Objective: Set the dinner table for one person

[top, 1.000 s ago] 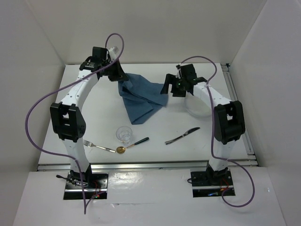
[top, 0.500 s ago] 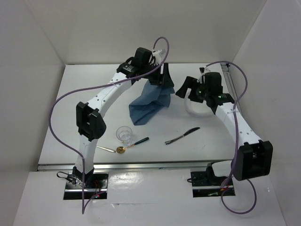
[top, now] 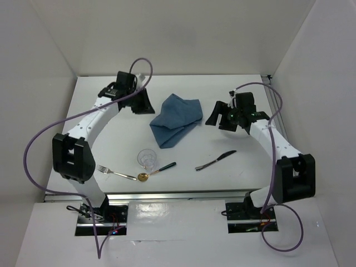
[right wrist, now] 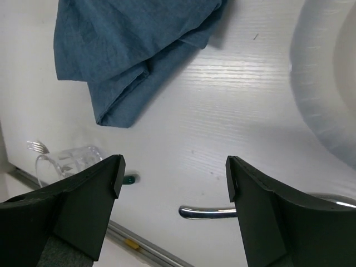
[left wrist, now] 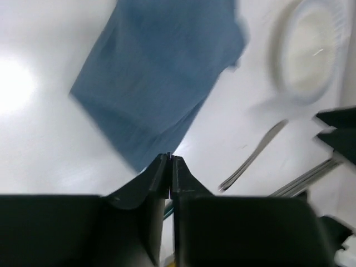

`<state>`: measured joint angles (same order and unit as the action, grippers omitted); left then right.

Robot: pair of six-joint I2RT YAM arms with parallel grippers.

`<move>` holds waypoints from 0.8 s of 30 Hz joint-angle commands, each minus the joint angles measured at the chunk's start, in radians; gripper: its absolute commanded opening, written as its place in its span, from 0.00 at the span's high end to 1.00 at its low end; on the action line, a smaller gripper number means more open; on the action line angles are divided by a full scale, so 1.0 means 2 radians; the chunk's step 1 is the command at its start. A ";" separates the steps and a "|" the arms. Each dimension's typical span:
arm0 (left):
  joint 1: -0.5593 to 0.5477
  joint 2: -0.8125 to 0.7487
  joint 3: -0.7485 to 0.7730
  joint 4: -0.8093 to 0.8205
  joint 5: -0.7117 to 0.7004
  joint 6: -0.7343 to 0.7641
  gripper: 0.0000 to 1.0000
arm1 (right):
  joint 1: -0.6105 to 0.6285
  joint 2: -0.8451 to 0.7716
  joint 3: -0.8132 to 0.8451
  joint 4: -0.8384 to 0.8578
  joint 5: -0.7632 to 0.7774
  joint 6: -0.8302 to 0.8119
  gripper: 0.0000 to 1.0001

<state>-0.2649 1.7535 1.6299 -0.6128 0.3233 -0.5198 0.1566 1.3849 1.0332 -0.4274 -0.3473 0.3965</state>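
Observation:
The white dinner table (top: 111, 136) carries a folded blue cloth (top: 175, 119) near its middle back. My left gripper (top: 148, 105) hangs just left of the cloth, shut with nothing in it; its wrist view shows the closed fingertips (left wrist: 169, 158) above the cloth (left wrist: 161, 78). My right gripper (top: 214, 118) stands open right of the cloth, holding nothing, over bare table (right wrist: 175, 178) beside a white plate (right wrist: 328, 83). Toward the front lie a clear glass (top: 147, 158), a fork (top: 114, 172), a gold-bowled spoon (top: 158, 169) and a knife (top: 216, 160).
Silver rails (top: 172, 194) edge the table at the front and right. White walls close in the left, back and right sides. My right forearm covers the plate in the top view. The knife handle (right wrist: 206, 211) lies just beyond my right fingers.
My left gripper carried the cloth's corner rightward, let it go, closed and swung back to the left. The cloth now lies folded. My right arm drew back slightly, still open.

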 commanded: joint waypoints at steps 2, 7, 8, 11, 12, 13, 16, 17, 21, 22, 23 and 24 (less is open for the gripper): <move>0.000 -0.048 -0.159 0.049 -0.020 -0.041 0.61 | 0.026 0.065 0.037 0.045 -0.036 0.062 0.17; 0.010 -0.059 -0.215 0.107 0.047 -0.048 0.17 | 0.026 0.181 0.095 0.099 -0.053 0.136 0.32; 0.011 -0.048 -0.215 0.107 0.047 -0.048 0.18 | 0.026 0.212 0.118 0.109 -0.059 0.141 0.33; 0.011 -0.035 -0.220 0.102 0.044 -0.048 0.20 | 0.026 0.255 0.149 0.113 -0.054 0.146 0.33; 0.011 -0.030 -0.226 0.110 0.044 -0.048 0.20 | 0.026 0.267 0.168 0.113 -0.054 0.146 0.31; 0.011 -0.025 -0.231 0.110 0.044 -0.048 0.20 | 0.026 0.280 0.180 0.113 -0.050 0.146 0.28; 0.006 -0.003 -0.238 0.135 0.061 -0.048 0.03 | 0.026 0.324 0.217 0.099 -0.054 0.146 0.19; -0.001 0.004 -0.238 0.135 0.066 -0.044 0.00 | 0.026 0.338 0.225 0.099 -0.054 0.146 0.19; -0.006 0.046 -0.232 0.140 0.059 -0.050 0.03 | 0.026 0.360 0.242 0.099 -0.050 0.146 0.22; -0.006 0.051 -0.232 0.147 0.059 -0.056 0.09 | 0.026 0.364 0.256 0.099 -0.050 0.146 0.27; -0.006 0.056 -0.232 0.152 0.055 -0.061 0.13 | 0.026 0.369 0.257 0.094 -0.050 0.146 0.30; -0.006 0.056 -0.232 0.163 0.055 -0.065 0.17 | 0.026 0.374 0.263 0.094 -0.050 0.146 0.34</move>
<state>-0.2729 1.8580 1.1618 -0.3538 0.4164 -0.6239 0.2050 2.1101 1.4986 -0.2596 -0.4404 0.6811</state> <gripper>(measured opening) 0.861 0.686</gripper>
